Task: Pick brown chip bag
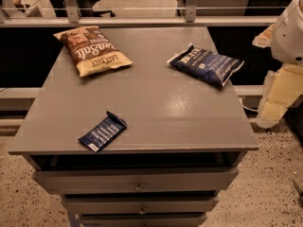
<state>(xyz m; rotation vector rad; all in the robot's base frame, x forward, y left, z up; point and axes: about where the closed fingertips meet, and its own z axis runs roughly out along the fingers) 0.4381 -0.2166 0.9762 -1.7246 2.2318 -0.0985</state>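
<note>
The brown chip bag point(93, 49) lies flat at the back left of the grey cabinet top point(156, 103). It has white "Sea Salt" lettering, and its pale yellow band faces the front. My gripper point(274, 103) hangs at the right edge of the view, off the cabinet's right side and below the white arm segment point(289, 32). It is far from the brown bag and touches nothing.
A dark blue chip bag point(206, 65) lies at the back right of the top. A small flat dark blue bar wrapper point(102, 132) lies near the front left edge. Drawers point(137, 181) sit below the top. A rail and glass partition point(142, 20) run behind the cabinet.
</note>
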